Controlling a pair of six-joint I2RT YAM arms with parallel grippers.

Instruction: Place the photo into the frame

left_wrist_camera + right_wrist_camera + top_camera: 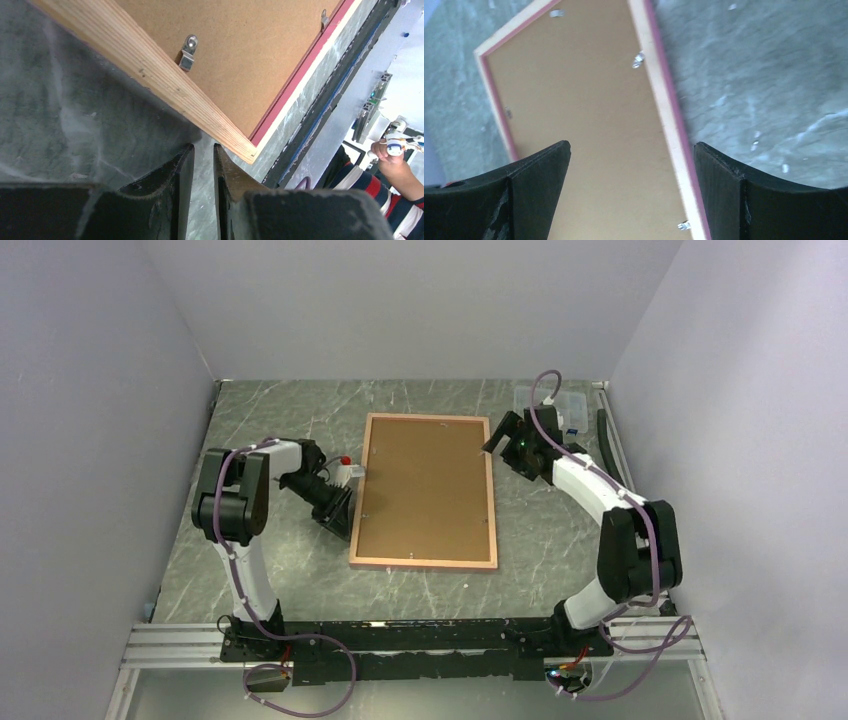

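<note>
Top external: frame point(425, 490) reverse-up; left gripper point(345, 528) narrowly parted, empty, beside its edge; right gripper point(499, 436) spread wide.

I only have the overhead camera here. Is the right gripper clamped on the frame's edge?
Observer: No. In its wrist view the right gripper is wide open over the frame, holding nothing.
Operator: And the left one?
Observer: The left gripper shows a narrow gap, only table inside it, just off the frame's corner.
Operator: Are the clips shut?
Observer: The one clip seen close lies over the backing board.
</note>
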